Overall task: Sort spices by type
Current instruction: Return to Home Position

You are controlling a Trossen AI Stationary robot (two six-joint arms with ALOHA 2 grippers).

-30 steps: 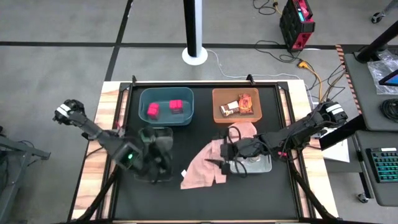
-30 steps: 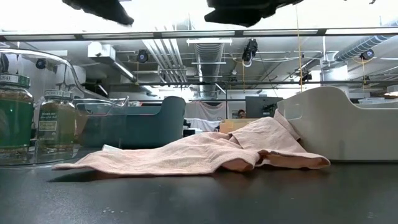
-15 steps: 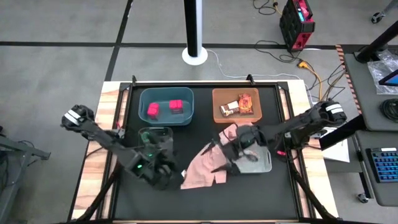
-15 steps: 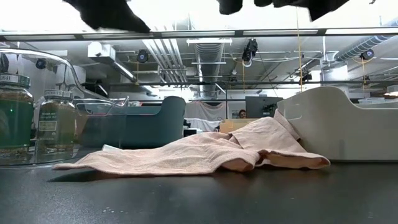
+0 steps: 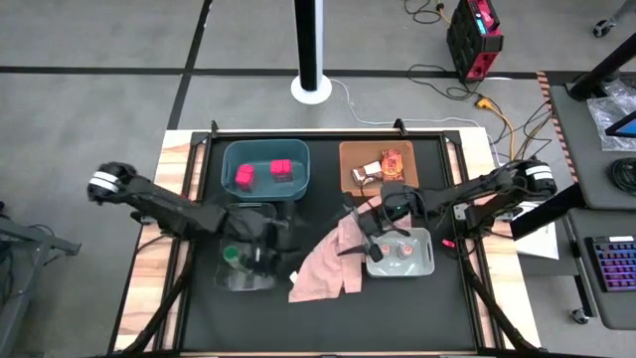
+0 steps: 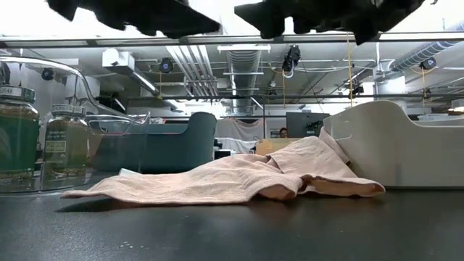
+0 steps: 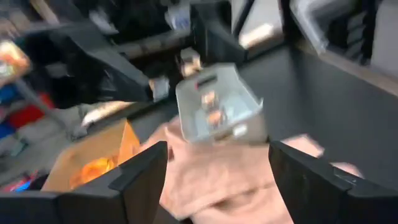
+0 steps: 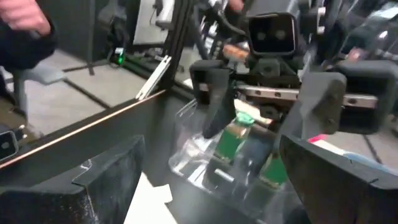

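Left gripper [image 5: 270, 239]: hovering over the clear bin [image 5: 227, 281], fingers spread wide, holding nothing.
Right gripper [image 5: 360, 234]: hanging released above the pink cloth [image 5: 323, 273], beside the grey bin [image 5: 427, 268].

A matt black counter [image 5: 397, 318], smooth and lightly speckled, edged in pale bare wood [image 5: 149, 261]; a pink cloth [image 6: 217, 185] of soft, coarse weave, crumpled into folds; the clear bin [image 5: 238, 281] of glossy see-through plastic that catches the ceiling light; jars [image 6: 18, 141] of shiny glass under matt green lids; the grey bin [image 6: 406, 152] of smooth, dull moulded plastic; the teal bin [image 5: 231, 154] and the orange bin [image 5: 348, 184] of opaque plastic; packets [image 5: 395, 164] of shiny printed film
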